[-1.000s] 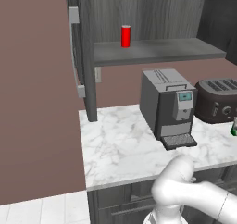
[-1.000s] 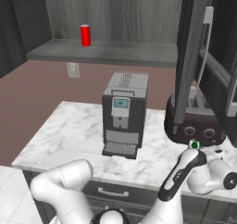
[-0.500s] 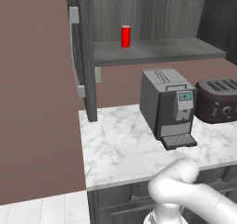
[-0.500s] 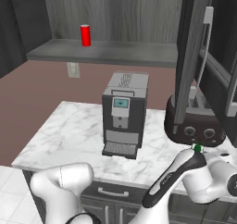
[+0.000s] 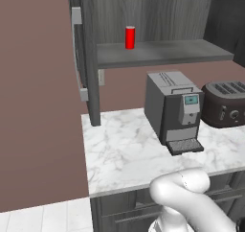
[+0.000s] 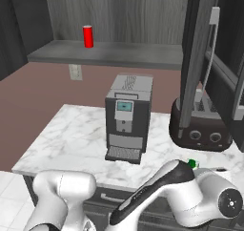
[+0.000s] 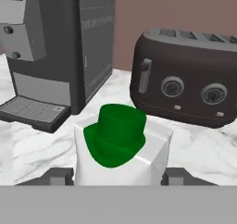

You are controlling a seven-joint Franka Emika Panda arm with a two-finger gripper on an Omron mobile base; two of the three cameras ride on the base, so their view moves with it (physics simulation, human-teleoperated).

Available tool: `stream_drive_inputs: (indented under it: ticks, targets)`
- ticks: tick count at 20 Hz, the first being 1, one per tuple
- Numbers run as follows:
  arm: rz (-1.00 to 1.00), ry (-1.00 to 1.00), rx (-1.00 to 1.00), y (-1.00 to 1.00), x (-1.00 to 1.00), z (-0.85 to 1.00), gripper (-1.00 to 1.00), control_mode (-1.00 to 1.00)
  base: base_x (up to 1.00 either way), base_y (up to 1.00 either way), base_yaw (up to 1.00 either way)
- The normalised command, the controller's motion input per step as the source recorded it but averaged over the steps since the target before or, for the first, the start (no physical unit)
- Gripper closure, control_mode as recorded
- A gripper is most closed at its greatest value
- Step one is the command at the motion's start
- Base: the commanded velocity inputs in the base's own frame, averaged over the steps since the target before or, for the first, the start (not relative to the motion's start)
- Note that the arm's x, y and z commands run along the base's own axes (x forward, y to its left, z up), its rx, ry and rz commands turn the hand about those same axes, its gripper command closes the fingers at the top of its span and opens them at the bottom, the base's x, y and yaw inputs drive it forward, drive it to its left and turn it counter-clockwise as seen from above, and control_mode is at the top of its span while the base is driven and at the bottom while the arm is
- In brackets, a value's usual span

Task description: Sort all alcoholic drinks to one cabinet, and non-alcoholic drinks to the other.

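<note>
Red can [image 5: 129, 37] already on open cabinet shelf [image 5: 162, 53]. Green-capped carton held between closed jaws, being carried away from toaster. Most sorting seemingly left.

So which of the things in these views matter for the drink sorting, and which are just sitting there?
Part of the job:
- red can on the open cabinet shelf
- green-capped carton between the fingers
- cabinet door, swung open

Just standing about:
- coffee machine
- toaster
- marble counter
</note>
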Motion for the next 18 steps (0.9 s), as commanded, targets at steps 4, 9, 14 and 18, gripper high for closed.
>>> stream_drive_inputs:
  ticks: [4, 9, 14, 18]
  targets:
    - [-0.12, 0.03, 0.00, 0.40, -0.70, 0.61, 1.00, -1.00, 0.00, 0.00, 0.00]
    - [-0.10, 0.01, 0.00, 0.51, -0.47, 0.86, 1.00, -1.00, 0.00, 0.00, 0.00]
    - [-0.03, 0.00, 0.00, 0.68, -0.39, 0.80, 1.00, -1.00, 0.00, 0.00, 0.00]
    - [0.00, 0.00, 0.00, 0.91, -0.28, 0.49, 1.00, -1.00, 0.00, 0.00, 0.00]
